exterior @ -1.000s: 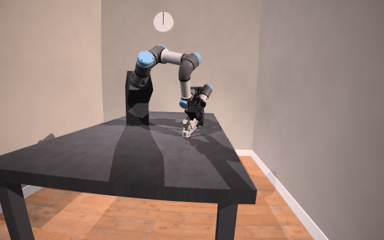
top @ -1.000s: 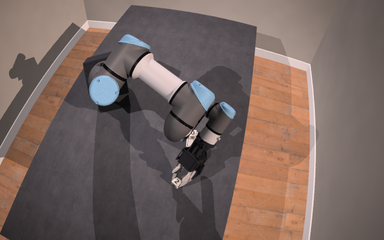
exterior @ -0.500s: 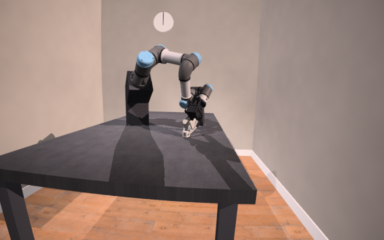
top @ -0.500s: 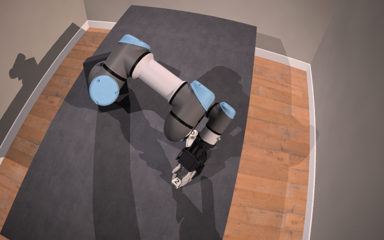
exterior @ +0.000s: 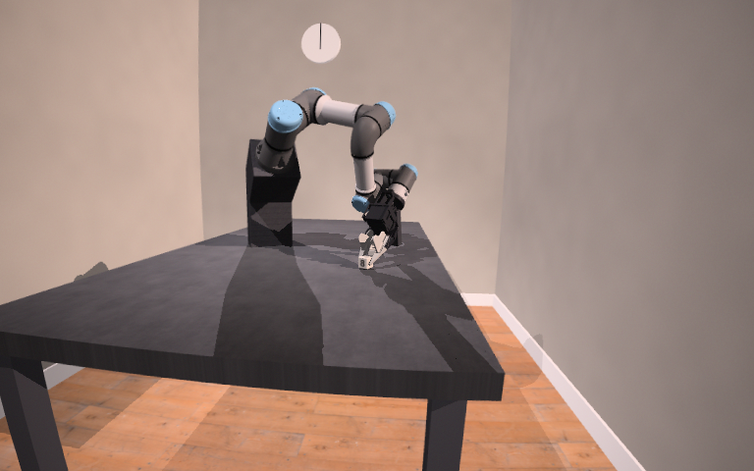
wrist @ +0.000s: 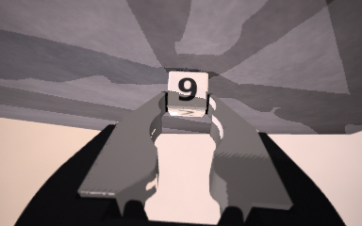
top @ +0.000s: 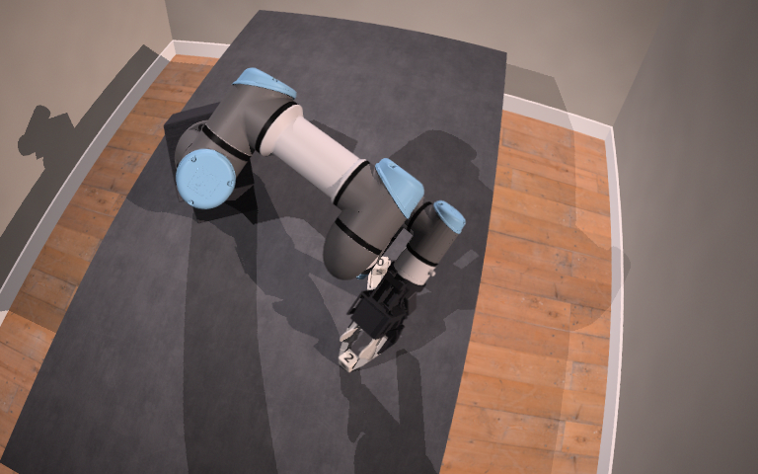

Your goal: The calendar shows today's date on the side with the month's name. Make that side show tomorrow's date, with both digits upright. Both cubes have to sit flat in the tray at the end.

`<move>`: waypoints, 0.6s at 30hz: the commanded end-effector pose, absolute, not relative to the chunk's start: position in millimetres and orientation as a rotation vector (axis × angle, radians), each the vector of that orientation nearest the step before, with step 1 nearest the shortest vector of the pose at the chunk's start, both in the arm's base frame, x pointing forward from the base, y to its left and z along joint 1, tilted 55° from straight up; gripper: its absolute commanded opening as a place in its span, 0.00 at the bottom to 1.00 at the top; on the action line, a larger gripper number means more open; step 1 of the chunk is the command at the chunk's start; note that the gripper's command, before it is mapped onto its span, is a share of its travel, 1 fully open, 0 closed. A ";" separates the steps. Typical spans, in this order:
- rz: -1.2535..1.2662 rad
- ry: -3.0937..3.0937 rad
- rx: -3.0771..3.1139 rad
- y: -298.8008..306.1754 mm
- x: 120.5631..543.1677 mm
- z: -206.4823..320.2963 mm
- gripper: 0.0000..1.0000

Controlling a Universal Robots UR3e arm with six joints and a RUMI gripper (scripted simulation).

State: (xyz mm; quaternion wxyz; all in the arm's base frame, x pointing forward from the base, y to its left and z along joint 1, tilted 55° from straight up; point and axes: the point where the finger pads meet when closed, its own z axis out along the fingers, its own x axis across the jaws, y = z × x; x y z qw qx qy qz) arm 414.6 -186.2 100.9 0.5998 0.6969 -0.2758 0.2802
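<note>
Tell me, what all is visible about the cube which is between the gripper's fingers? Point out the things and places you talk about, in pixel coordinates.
The cube (top: 347, 360) (exterior: 364, 262) (wrist: 188, 89) is small and off-white, with a smooth, matte look and dark printed digits. A 2 is on top; side faces show 8 in the exterior view and 9 in the wrist view. The gripper (top: 354, 355) (exterior: 368, 258) (wrist: 187, 94) is shut on it, one finger at each of two opposite sides. It is low at the table (top: 139, 335) (exterior: 166, 310) (wrist: 292, 66); contact there is unclear.
</note>
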 end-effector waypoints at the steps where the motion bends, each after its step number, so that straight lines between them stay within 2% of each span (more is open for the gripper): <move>1: 0.651 -0.640 1.616 -183.3 412.6 103.6 0.10; 18: 0.651 -0.640 1.616 -166.7 397.6 119.0 0.10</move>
